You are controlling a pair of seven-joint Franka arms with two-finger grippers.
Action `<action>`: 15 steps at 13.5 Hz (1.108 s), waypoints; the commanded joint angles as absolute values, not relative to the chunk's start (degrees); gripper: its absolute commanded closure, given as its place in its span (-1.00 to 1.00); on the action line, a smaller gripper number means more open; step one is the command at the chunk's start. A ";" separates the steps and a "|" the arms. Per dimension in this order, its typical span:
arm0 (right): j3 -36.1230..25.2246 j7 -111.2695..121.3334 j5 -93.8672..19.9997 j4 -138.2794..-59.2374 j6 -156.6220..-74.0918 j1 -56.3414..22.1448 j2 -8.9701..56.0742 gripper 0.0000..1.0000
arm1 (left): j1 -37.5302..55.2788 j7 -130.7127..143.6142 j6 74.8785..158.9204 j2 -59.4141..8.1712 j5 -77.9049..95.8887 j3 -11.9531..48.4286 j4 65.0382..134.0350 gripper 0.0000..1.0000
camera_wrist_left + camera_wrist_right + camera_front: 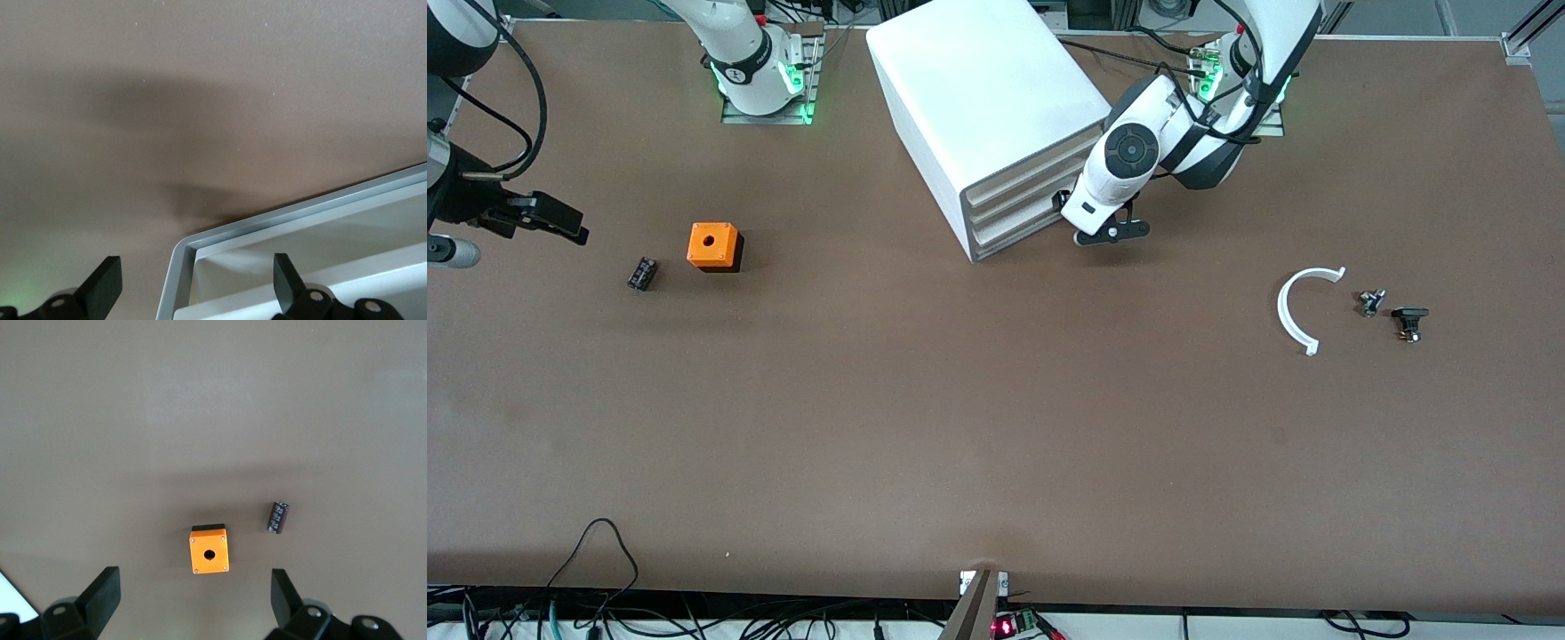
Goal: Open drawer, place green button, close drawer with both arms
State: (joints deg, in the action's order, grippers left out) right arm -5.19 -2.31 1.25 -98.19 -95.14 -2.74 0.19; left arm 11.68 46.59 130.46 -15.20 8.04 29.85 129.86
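White cabinet [983, 107]: a big boxy unit on the brown table [960, 427], set between the two arm bases, its three drawer fronts turned toward the left arm's end.
Drawer [1021, 233]: the lowest of the three, a shallow white tray with a sloped front; the front view shows it about flush with the two above, while the left wrist view shows its pale rim and a rounded corner from close up.
Left gripper [1069, 213]: at the end of the drawer fronts toward the left arm's end, low against the cabinet, fingers [101, 288] spread wide and holding nothing; one finger sits over the tray's rim, the other outside it over bare table.
Right gripper [551, 222]: waiting well away from the cabinet at the right arm's end, above the table, released and empty, looking down on an orange box [714, 246] and a small dark part [642, 272].
Button [1408, 321]: most likely the small dark piece on the table well away from the cabinet toward the left arm's end, beside another small part [1371, 302] and a white curved strip [1303, 307]; its green cap cannot be made out.
Step in hand: moving the left hand away from the cabinet, the drawer shut.
Doing it well: keep the fingers clear of the sloped lip, then back straight out along the drawer's own line, since the cabinet sits at an angle and a skewed move could drag it.
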 commanded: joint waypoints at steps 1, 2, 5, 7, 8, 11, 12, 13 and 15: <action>-5.80 -1.49 0.53 -103.09 -96.59 -3.25 -3.69 -1.00 | 6.71 45.44 132.17 -9.60 8.88 30.06 129.91 -1.00; -5.80 -1.41 0.53 -103.27 -96.85 -3.34 -3.95 -1.00 | 3.63 45.44 133.93 -8.19 8.88 29.80 129.21 -1.00; -5.71 -1.41 0.53 -103.45 -96.68 -3.34 -4.13 -1.00 | -1.49 44.66 133.51 -5.81 8.79 25.95 124.12 -1.00; -5.71 -1.49 0.53 -105.02 -96.85 -3.34 -5.26 -1.00 | -1.58 36.96 128.79 -4.14 8.79 21.82 120.78 -1.00; -5.71 -1.49 0.53 -106.60 -97.03 -3.34 -6.49 -1.00 | -1.58 32.13 124.67 -3.61 8.79 19.27 118.24 -1.00; -5.71 -2.02 0.70 -107.93 -97.21 -3.34 -7.47 -1.00 | -1.58 17.10 107.73 -0.97 8.79 10.14 107.44 -1.00; -5.71 -2.02 1.05 -107.84 -97.29 -3.34 -7.38 -1.00 | -1.58 11.92 101.14 -0.44 8.70 7.50 103.14 -1.00; -5.45 -2.02 2.19 -107.84 -97.64 -3.34 -7.38 -1.00 | -1.58 6.91 95.51 0.00 7.57 4.51 99.09 -1.00; -5.27 -2.02 2.99 -107.75 -98.35 -3.43 -7.38 -1.00 | -1.58 -0.23 89.76 0.52 3.80 1.59 94.41 -1.00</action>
State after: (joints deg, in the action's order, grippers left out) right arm -5.30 -2.14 1.88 -106.21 -96.95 -3.03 -5.87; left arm -2.18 5.97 95.02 0.87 6.56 3.57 99.28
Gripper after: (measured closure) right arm 0.000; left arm 0.000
